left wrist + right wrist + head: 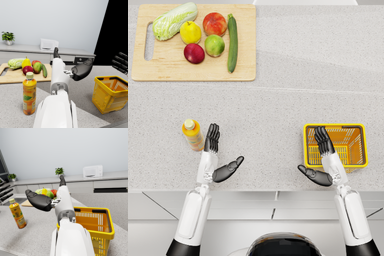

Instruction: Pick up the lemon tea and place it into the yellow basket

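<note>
The lemon tea (192,134) is seen standing upright on the grey counter (278,100), its long axis vertical, pale cap up, near the counter's front edge toward its left end. It lies just beside the left hand (217,152), on the outer side of the fingers (212,137), which are stretched forward and almost touch the bottle; whether contact is made cannot be told. The thumb is spread wide toward the counter's middle, so the left hand is held wide and nothing is grasped. The bottle sits outside the span between fingers and thumb, so a sideways shift or a turn of the hand is judged necessary before closing.

The right hand (322,159) is likewise spread, holding nothing, its fingers over the inside of the yellow basket (363,145), which rests near the front edge toward the right end, well apart from the bottle. The left hand is clearly the nearer one.

An orange label with a green patch is visible on the bottle (29,93); no writing can be read.
</note>
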